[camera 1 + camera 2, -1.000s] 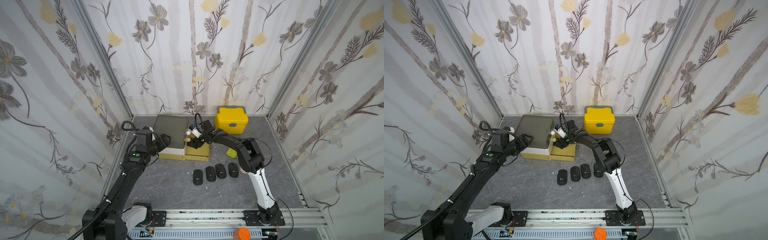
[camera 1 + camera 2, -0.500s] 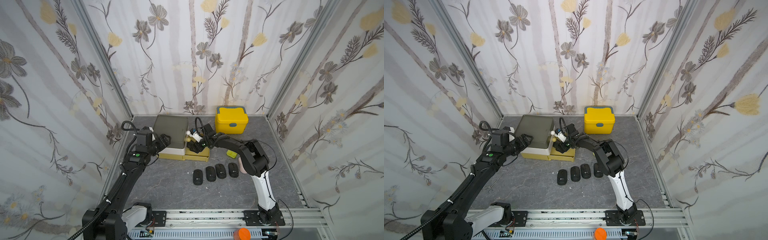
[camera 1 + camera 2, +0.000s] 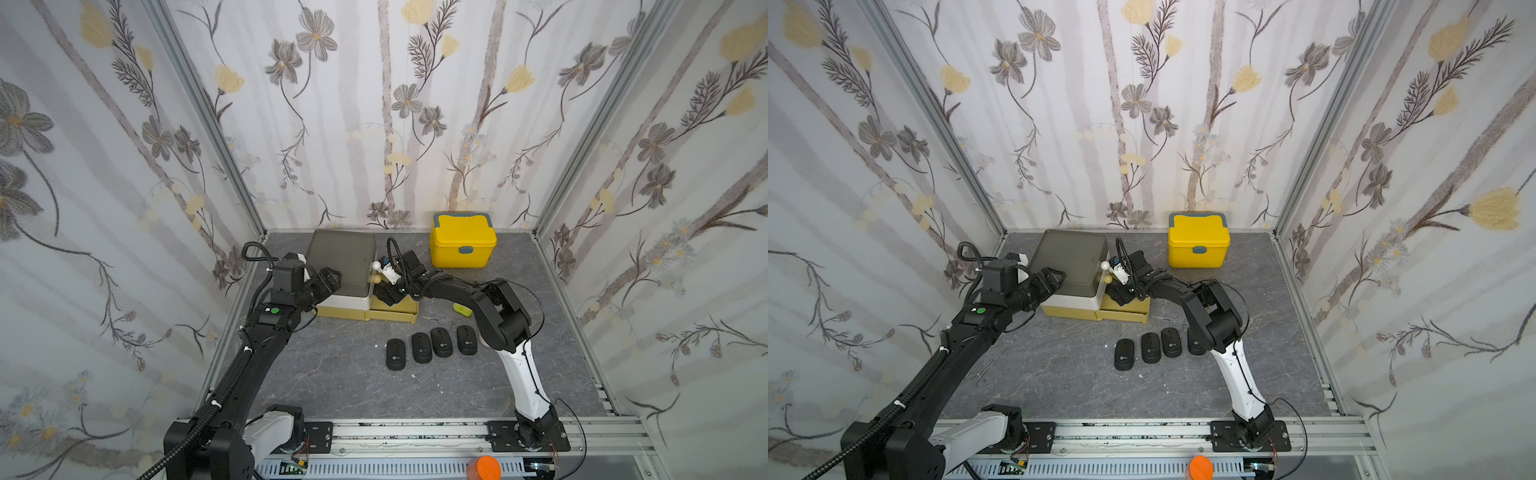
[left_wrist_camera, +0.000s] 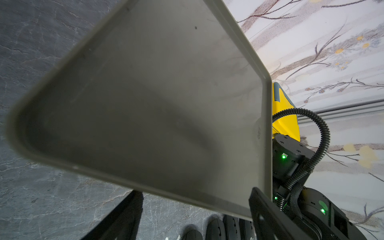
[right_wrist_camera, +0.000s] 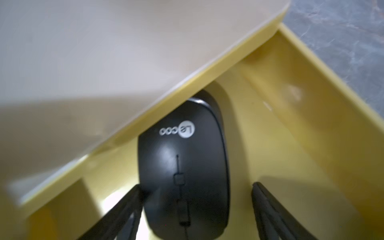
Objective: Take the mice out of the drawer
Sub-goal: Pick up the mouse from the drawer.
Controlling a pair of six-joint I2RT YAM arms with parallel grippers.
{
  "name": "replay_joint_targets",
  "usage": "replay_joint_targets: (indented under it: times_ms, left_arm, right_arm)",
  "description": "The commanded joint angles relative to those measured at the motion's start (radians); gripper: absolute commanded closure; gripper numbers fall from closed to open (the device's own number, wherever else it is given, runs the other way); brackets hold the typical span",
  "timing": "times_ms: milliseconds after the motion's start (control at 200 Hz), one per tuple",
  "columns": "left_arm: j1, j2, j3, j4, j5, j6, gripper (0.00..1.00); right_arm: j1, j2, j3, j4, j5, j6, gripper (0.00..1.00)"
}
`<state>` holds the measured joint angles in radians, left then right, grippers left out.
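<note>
Nearest on the table point(image 3: 340, 374), a row of four black mice point(image 3: 422, 348) lies side by side in the middle. They look set down there in order, clear of the drawer, so that part of the job appears done. A pair of scissors point(image 3: 982, 372) lies well to the left, and a small green case point(image 3: 462, 309) sits to the right just beyond the row. Neither blocks the way.

Further back, the yellow drawer point(image 3: 392, 316) stands pulled open. The right gripper point(image 5: 197, 187) reaches down into it with its fingers point(image 5: 133, 207) spread wide on either side of another black mouse point(image 5: 182, 166). One finger is at the mouse's flank and the other stands apart, so nothing is gripped yet. The mouse's far end is tucked under the cabinet's overhanging edge, which probably forces a low, slanted reach.

To the left, the left gripper point(image 3: 330, 279) sits at the near corner of the grey lid point(image 3: 340, 257), likely steadying the cabinet. Its fingers are wide apart, but I cannot tell whether they pinch the rim.

Farthest back, to the right, a yellow box point(image 3: 463, 245) stands by the wall.
</note>
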<state>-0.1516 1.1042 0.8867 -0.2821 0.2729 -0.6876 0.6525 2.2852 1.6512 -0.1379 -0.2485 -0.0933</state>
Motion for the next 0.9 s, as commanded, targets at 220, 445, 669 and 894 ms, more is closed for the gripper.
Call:
replay_joint_targets:
  times_ms: [220, 445, 669, 894]
  left_arm:
    - [0.0, -0.001, 0.004, 0.051, -0.011, 0.002, 0.17]
    - [0.0, -0.004, 0.009, 0.046, -0.017, 0.003, 0.17]
    - [0.0, -0.006, 0.016, 0.043, -0.022, 0.005, 0.17]
    - [0.0, -0.004, 0.027, 0.04, -0.02, 0.007, 0.17]
  right_arm:
    - [0.016, 0.007, -0.007, 0.039, 0.036, 0.026, 0.32]
    - [0.015, -0.018, -0.02, 0.058, 0.041, 0.025, 0.41]
    - [0.009, -0.07, -0.067, 0.074, 0.069, 0.03, 0.45]
    - [-0.002, -0.098, -0.103, 0.084, 0.089, 0.039, 0.48]
